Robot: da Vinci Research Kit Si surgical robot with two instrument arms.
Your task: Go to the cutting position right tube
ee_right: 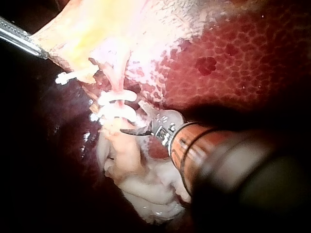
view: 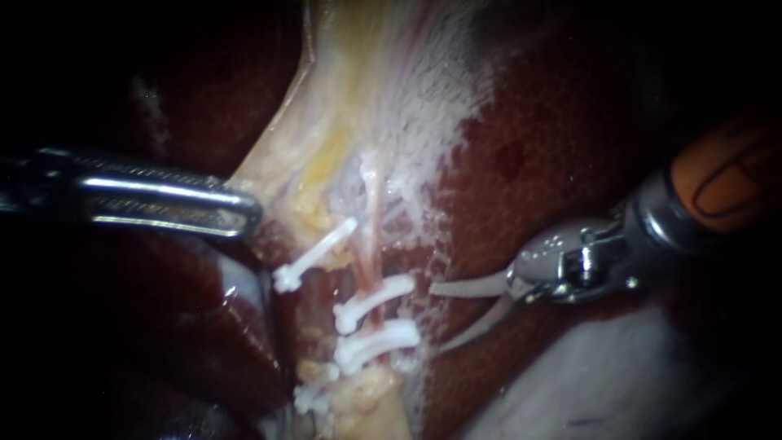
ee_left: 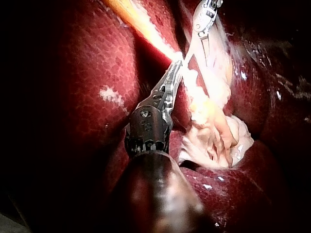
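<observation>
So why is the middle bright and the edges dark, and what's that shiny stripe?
Endoscope view: the light lands on the pale tissue and white clips, the corners are dark, and the stripe is glare on my left instrument. Left wrist view: small glints on the wet liver. Right wrist view: my right instrument is shadowed near the camera.

The right tube (view: 372, 232) is a thin, pale pink strand just left of the frame's centre. It runs almost straight down from pale tissue (view: 342, 122) above. Two white clips cross its lower stretch, both slanting up to the right: the upper clip (view: 376, 300) lies just above the lower clip (view: 379, 341). The right instrument (view: 434, 319), at centre right, holds its two thin blades apart. Their tips point left, just beside the clips' right ends and not around the tube.
</observation>
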